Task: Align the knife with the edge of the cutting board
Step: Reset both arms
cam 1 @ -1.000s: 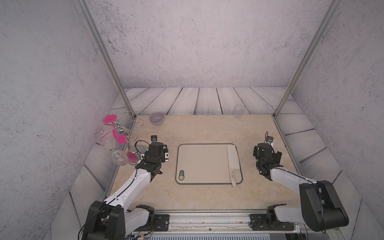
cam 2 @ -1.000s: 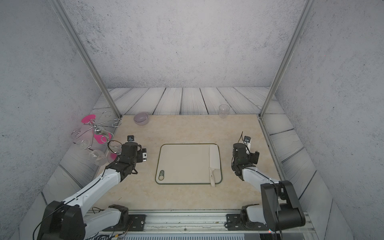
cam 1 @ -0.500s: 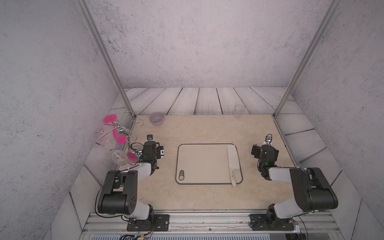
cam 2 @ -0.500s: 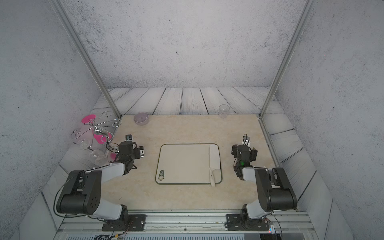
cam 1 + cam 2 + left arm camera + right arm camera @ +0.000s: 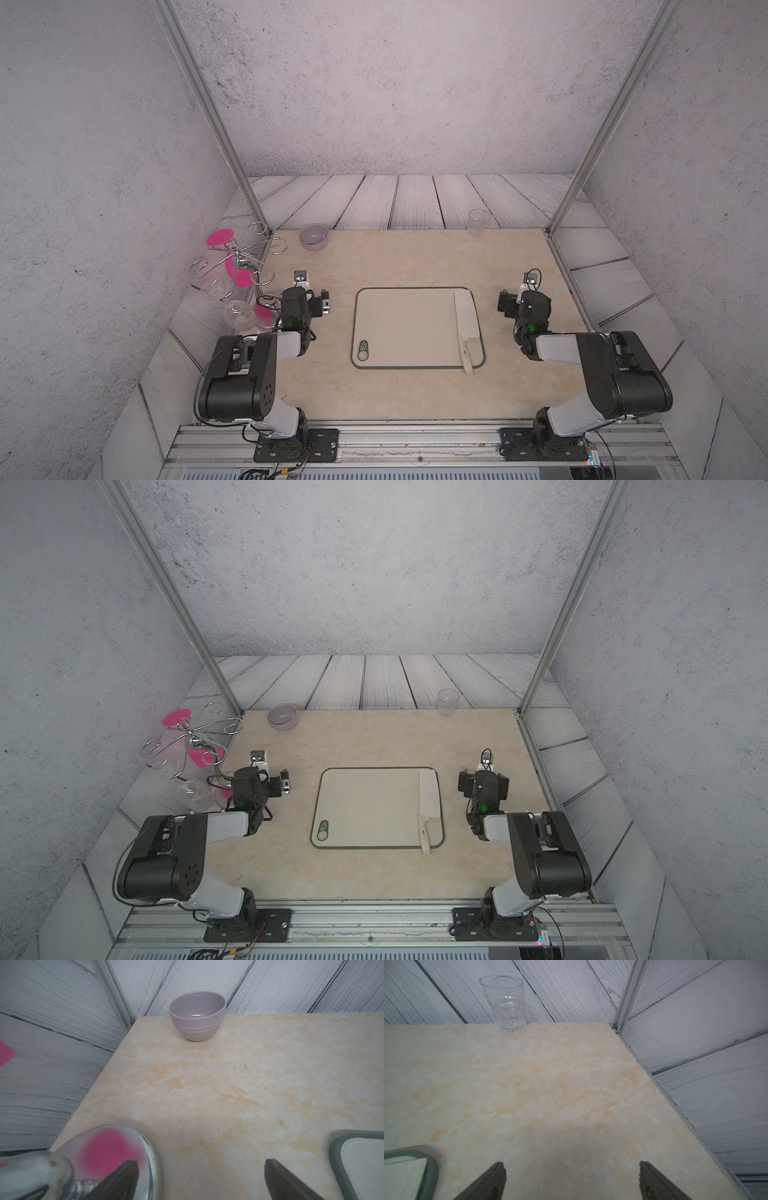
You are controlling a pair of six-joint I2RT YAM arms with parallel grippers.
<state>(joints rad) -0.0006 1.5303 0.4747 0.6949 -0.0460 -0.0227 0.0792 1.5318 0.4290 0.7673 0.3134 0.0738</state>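
Cream cleaver-shaped knife [image 5: 465,320] unmoved along the 3 o'clock edge of the beige, green-rimmed cutting board [image 5: 405,328], handle toward 6 o'clock. Both arms have folded back; left claw [image 5: 199,1169] and right claw [image 5: 572,1169] gape empty.

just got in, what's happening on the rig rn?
Nothing is being handled. The knife lies flat on the cutting board, running along its edge nearest the right arm, with the handle tip poking just past the near rim. The left tool and right tool are both open and empty, off the board, one on each side.
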